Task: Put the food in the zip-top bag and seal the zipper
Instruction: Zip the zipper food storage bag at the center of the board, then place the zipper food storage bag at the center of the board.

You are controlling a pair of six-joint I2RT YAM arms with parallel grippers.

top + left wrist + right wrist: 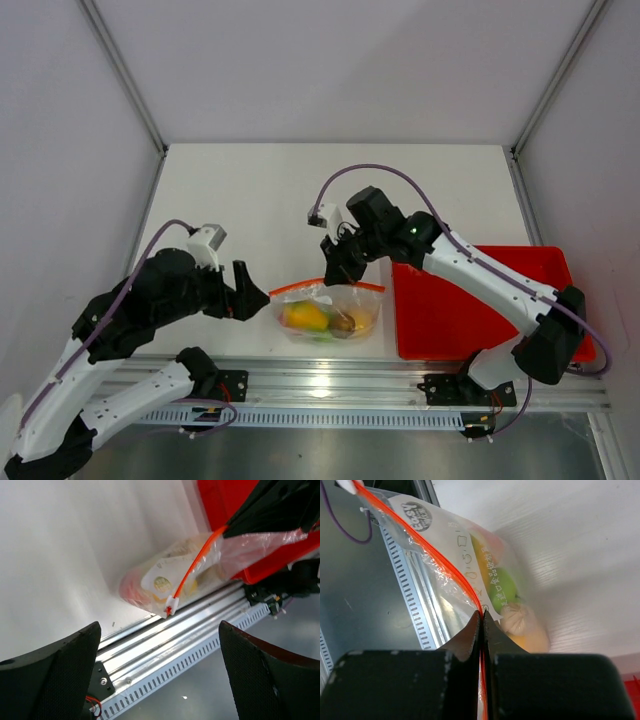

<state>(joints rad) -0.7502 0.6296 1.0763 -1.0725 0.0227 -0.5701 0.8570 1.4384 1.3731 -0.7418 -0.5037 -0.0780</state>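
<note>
The clear zip-top bag [330, 310] hangs at the table's near edge with the toy fruits inside: a yellow-green mango [305, 316], a brown ball [345, 322], and in the right wrist view a green apple [502, 585] and a beige piece [520, 620]. My right gripper [341, 277] is shut on the red-orange zipper [435, 555] and holds the bag up by it. The zipper's white slider [171, 606] sits at its left end. My left gripper [159, 626] is open and empty, just left of the bag [165, 575].
A red tray [480, 300] lies on the table right of the bag. The aluminium rail [400, 378] with the arm bases runs along the near edge below the bag. White walls enclose the table on three sides.
</note>
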